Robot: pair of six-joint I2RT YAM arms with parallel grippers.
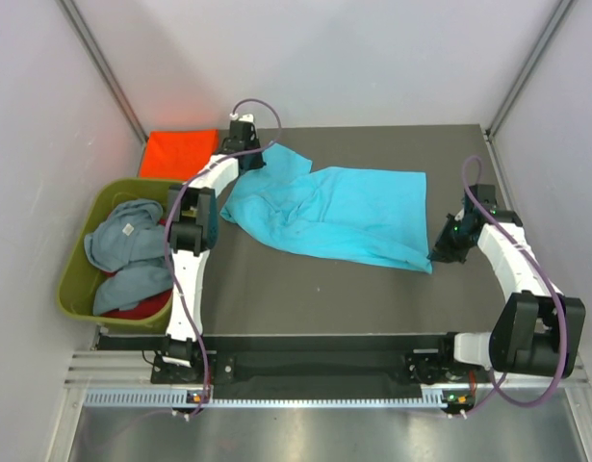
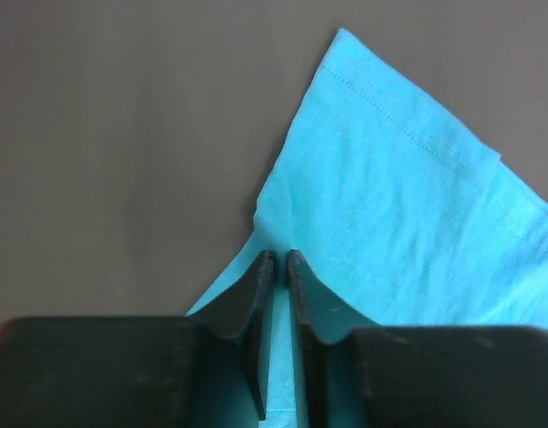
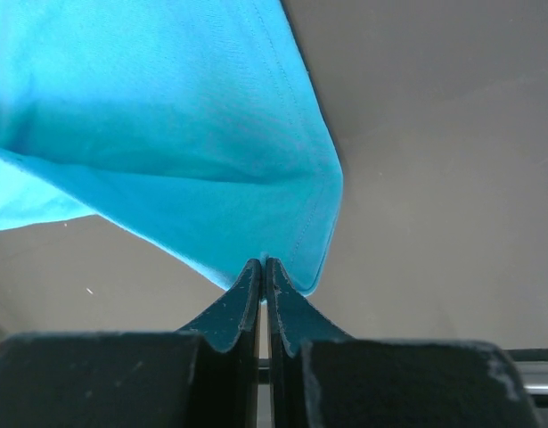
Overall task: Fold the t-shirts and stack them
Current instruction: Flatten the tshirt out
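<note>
A bright turquoise t-shirt lies spread and rumpled across the dark table. At its far left corner, my left gripper is down on the cloth. In the left wrist view the left gripper has its jaws pinched on a fold of the turquoise t-shirt. My right gripper is at the shirt's near right corner. In the right wrist view the right gripper is shut on the hem corner of the turquoise t-shirt, which is lifted off the table.
A folded orange-red t-shirt lies at the table's far left corner. Left of the table stands an olive-green tub holding a crumpled grey-blue t-shirt over a red one. White walls close in both sides.
</note>
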